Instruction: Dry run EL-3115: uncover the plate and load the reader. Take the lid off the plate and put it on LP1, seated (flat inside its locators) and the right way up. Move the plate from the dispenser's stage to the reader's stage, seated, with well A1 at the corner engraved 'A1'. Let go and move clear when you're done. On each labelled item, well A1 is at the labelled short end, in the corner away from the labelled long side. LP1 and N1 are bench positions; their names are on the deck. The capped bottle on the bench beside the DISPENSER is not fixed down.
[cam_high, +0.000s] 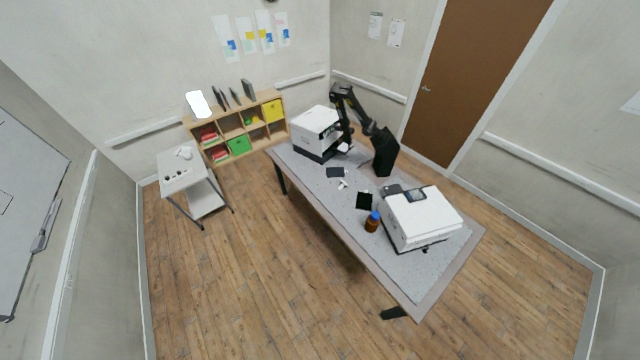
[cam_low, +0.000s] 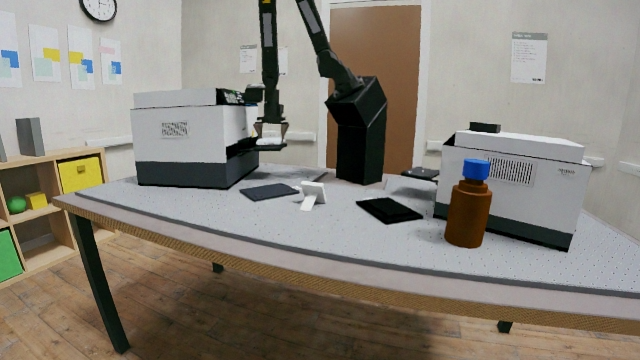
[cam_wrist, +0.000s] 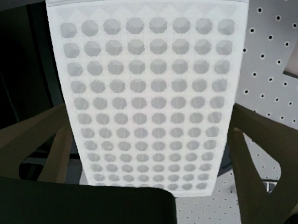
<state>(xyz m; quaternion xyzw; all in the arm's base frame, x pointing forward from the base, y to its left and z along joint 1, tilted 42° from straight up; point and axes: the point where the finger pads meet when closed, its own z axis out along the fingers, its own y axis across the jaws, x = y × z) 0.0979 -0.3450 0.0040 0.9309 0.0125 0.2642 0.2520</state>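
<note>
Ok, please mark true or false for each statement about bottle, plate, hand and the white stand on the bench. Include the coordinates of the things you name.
1. The brown bottle (cam_high: 371, 225) (cam_low: 468, 215) stands upright with its cap (cam_high: 375, 215) (cam_low: 476, 169) on. True.
2. A lid covers the plate (cam_high: 343, 147) (cam_low: 269, 141) (cam_wrist: 147, 102). False: its wells are bare.
3. The hand (cam_high: 345, 145) (cam_low: 270, 134) (cam_wrist: 149, 111) has one finger at each long side of the plate. True.
4. The bottle stands beside the instrument where the plate is. False: it is beside the other one (cam_high: 422, 212) (cam_low: 530, 200).
5. The white stand (cam_high: 342, 184) (cam_low: 313, 192) has fallen off the bench. False: it is on the bench, between two dark flat items (cam_high: 335, 172) (cam_low: 269, 191).
</note>
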